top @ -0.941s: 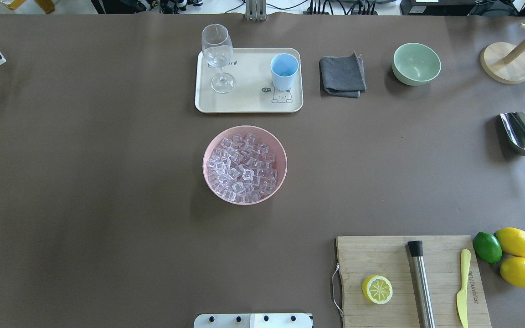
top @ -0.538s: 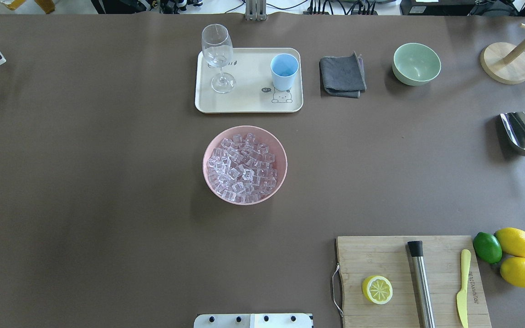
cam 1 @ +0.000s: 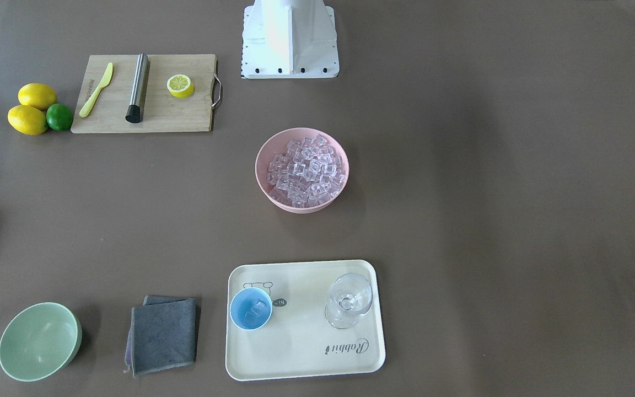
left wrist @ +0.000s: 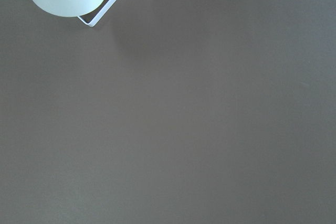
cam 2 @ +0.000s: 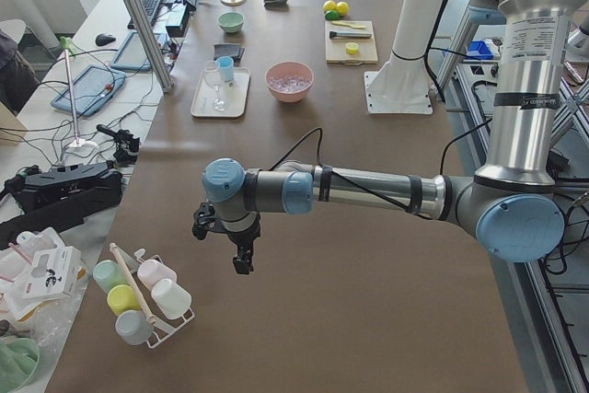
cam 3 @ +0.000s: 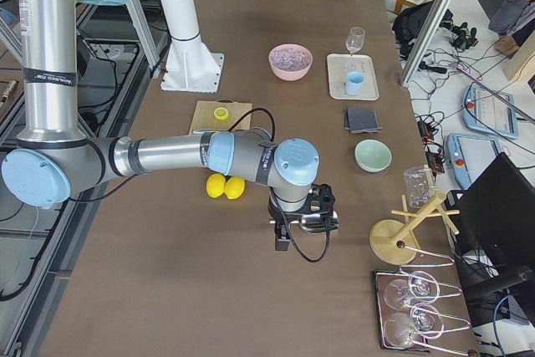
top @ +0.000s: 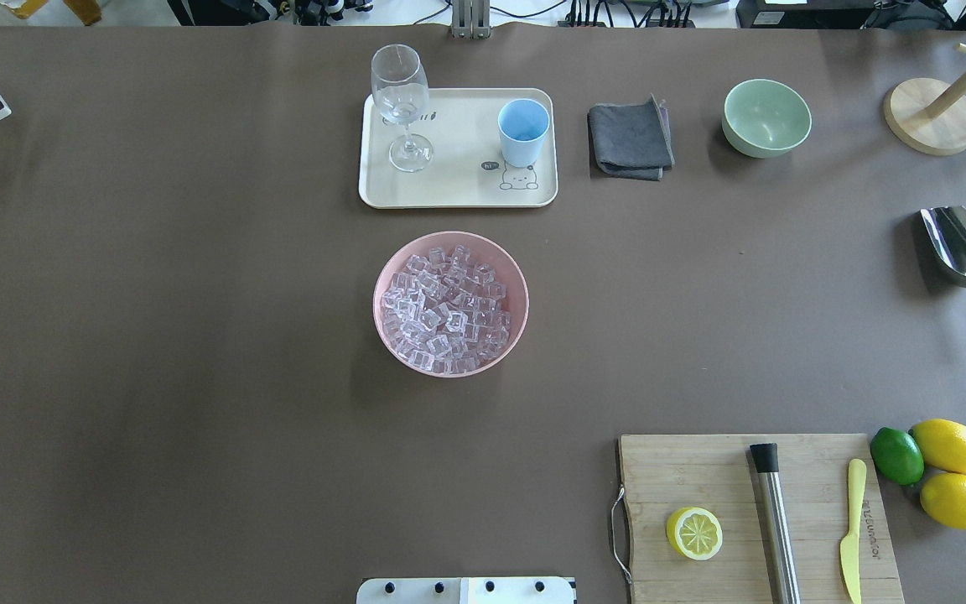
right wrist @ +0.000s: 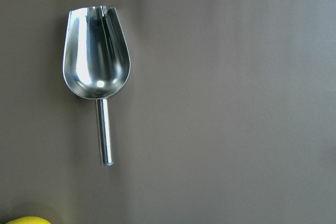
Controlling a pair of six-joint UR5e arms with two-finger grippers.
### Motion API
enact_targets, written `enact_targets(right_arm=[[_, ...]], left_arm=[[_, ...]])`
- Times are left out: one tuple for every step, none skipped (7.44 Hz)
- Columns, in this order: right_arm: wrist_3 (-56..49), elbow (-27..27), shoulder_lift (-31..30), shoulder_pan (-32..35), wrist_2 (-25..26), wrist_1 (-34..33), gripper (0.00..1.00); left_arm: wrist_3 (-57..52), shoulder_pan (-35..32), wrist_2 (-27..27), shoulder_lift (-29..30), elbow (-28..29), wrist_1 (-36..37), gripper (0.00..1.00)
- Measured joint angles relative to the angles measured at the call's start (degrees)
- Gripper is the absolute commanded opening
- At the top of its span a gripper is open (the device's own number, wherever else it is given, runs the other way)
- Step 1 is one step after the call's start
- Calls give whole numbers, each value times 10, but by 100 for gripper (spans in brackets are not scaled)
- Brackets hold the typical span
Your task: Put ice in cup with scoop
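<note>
**Lying alone: shiny polished metal scoop sat well apart from the clear ice cubes**

The scoop rested flat on the brown table near its edge on the robot's right, deep trough pointing away from the robot and short handle trailing back toward it. The right wrist camera looked straight down on it, trough up and holding nothing. The right claw hung above that spot, seen only from the side, so how far its fingers were parted could not be told.

Most of the glossy cubes were heaped in a round pink bowl at the table's centre. Beyond it, the small light-blue handleless cup stood upright on a cream rectangular tray, well apart from a clear stemmed wine glass at the tray's other end. The front camera showed a few cubes lying in the cup's bottom.

At the opposite end of the table the left claw hovered over bare brown surface, just beside a white wire rack of pastel mugs. It gripped nothing that could be seen, and whether its fingers were apart or together could not be told.
</note>
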State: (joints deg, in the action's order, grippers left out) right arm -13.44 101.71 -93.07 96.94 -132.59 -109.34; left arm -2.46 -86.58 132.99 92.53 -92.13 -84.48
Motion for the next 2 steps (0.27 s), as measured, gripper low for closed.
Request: enact_targets(right_arm=[[0,5,0,0,-2,0,100],[1,9,-1,0,-4,-1,100]], left_arm=[[0,0,0,0,0,0,98],[-1,0,-1,-1,-1,0,98]])
